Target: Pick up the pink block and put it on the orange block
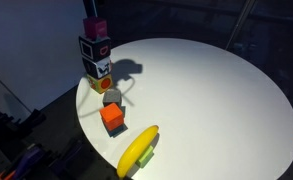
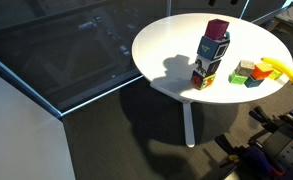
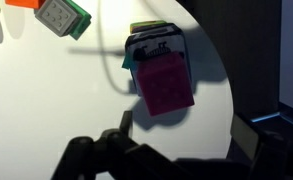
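The pink block (image 1: pixel 96 27) sits on top of a stack of black-and-white patterned cubes (image 1: pixel 94 58) at the edge of the round white table (image 1: pixel 206 90). The pink block also shows in an exterior view (image 2: pixel 217 28). In the wrist view I look down on the pink block (image 3: pixel 164 83). My gripper (image 3: pixel 186 135) is open and empty above it, with one finger on each side of the picture below the block. The orange block (image 1: pixel 112 118) stands on a dark blue block near the stack, and its corner shows at the wrist view's top edge (image 3: pixel 21 3).
A small grey cube (image 1: pixel 111 98) stands between the stack and the orange block and also shows in the wrist view (image 3: pixel 63 15). A yellow banana (image 1: pixel 138 150) lies beyond the orange block by a green piece (image 1: pixel 147 156). The table edge runs close beside the stack.
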